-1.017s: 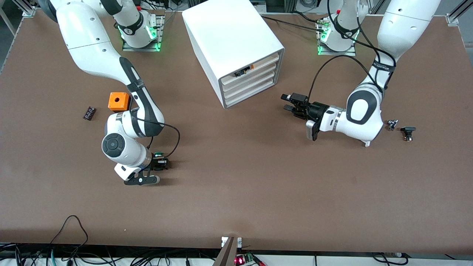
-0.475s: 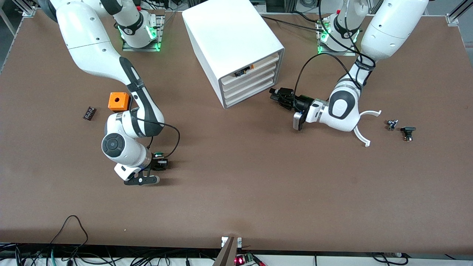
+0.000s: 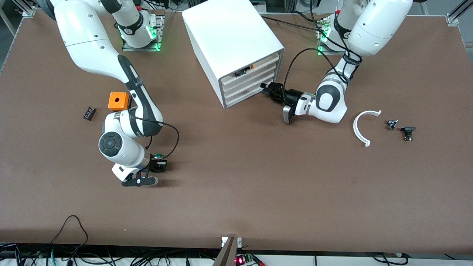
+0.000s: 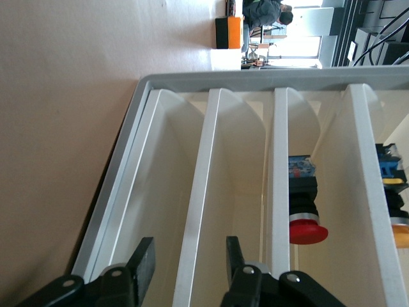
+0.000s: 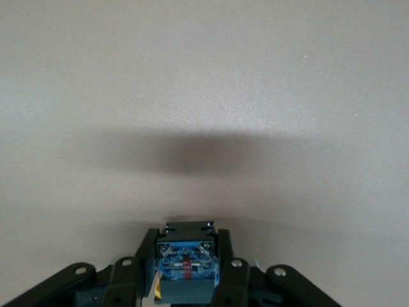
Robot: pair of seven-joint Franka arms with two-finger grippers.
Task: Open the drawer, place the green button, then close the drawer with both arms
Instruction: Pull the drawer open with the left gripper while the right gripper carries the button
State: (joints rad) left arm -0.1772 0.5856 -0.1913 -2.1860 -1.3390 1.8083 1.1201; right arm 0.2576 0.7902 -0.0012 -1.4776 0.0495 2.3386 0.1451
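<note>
The white four-drawer cabinet (image 3: 229,33) stands toward the arms' bases. The drawer (image 3: 249,78), second from its top, is closed; its front lip (image 4: 278,192) shows in the left wrist view. My left gripper (image 3: 266,89) is at the drawer fronts, open, its fingers (image 4: 144,268) straddling the white lip (image 4: 192,256) just below that drawer's, with a gap on each side. My right gripper (image 3: 157,165) is shut on the button (image 3: 158,156), green cap up, low over the table. The button's bluish base (image 5: 185,265) sits between the pads.
An orange cube (image 3: 118,101) and a small black part (image 3: 89,113) lie toward the right arm's end. A white curved piece (image 3: 360,127) and two small parts (image 3: 391,125) (image 3: 407,133) lie toward the left arm's end. A red-capped button (image 4: 303,224) rests inside the drawer.
My left arm swung toward the cabinet and brought its gripper up to the drawer fronts, uncovering the white curved piece. My right gripper closed on the button and shifted slightly.
</note>
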